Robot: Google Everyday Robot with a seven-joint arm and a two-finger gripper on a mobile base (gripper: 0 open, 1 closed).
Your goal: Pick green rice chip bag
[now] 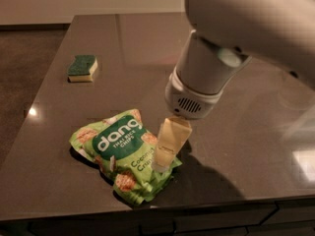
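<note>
Green bag (118, 154) lay near the table's (49, 156) front edge; my gripper (161, 165) hung over its right side, whether open or closed I couldn't tell.

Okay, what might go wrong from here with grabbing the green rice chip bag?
1. The gripper is at the right edge of the green rice chip bag, so it may pinch only a crinkly corner and slip.
2. The bag lies loose near the front edge of the table; a push might slide it off.
</note>
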